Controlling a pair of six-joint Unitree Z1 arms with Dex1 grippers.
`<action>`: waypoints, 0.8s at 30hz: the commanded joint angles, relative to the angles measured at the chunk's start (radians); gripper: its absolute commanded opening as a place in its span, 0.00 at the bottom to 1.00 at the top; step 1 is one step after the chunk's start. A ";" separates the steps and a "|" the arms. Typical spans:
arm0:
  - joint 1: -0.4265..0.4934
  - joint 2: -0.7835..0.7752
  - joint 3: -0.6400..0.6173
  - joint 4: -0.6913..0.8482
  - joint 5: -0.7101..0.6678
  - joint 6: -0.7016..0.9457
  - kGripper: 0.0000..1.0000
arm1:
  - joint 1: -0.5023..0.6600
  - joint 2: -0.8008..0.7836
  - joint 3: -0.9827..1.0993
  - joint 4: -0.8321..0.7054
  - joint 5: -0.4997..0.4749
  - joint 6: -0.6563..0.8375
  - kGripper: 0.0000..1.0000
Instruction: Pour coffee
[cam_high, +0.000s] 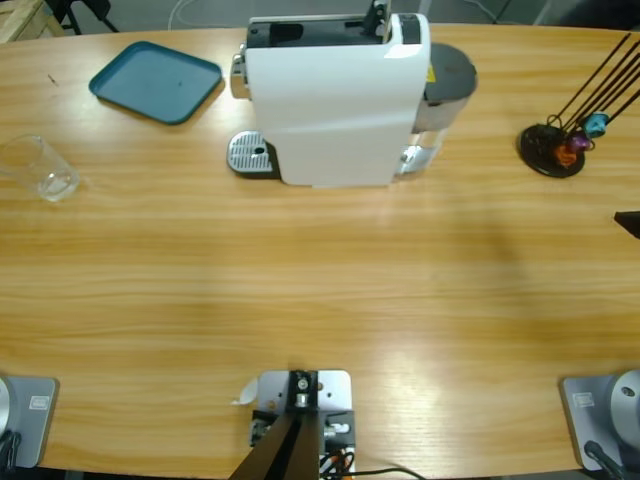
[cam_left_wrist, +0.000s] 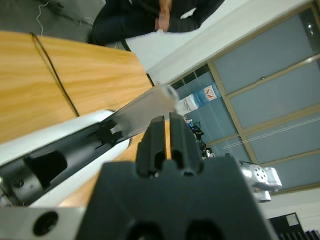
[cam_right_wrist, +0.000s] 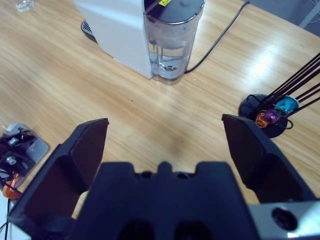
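Observation:
A white coffee machine (cam_high: 335, 95) stands at the back middle of the table, its drip grille (cam_high: 250, 155) to the left and its water tank (cam_right_wrist: 172, 47) at its right end. My left gripper (cam_left_wrist: 169, 120) is shut, its tips right at the machine's pale lever (cam_left_wrist: 150, 107), above the open dark slot on top; in the high view the left gripper (cam_high: 378, 18) is out of sight. My right gripper (cam_right_wrist: 170, 125) hangs open over bare table, facing the tank. A clear glass (cam_high: 40, 168) stands far left. No coffee can be made out.
A teal tray (cam_high: 155, 80) lies at the back left. A black capsule stand (cam_high: 552, 150) with coloured capsules is at the right. The machine's black cable (cam_right_wrist: 220, 35) runs off behind the tank. A seated person (cam_left_wrist: 160, 15) shows beyond the table's far end.

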 joint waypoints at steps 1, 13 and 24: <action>-0.060 -0.073 -0.008 0.178 0.125 0.412 0.01 | 0.010 0.075 0.015 0.006 -0.068 0.023 1.00; -0.252 -0.271 0.226 0.520 0.643 1.061 0.96 | -0.169 0.206 0.057 -0.164 -0.275 0.077 0.98; -0.252 -0.384 0.434 0.691 0.653 1.165 0.99 | -0.288 0.500 0.323 -0.677 -0.322 0.184 0.71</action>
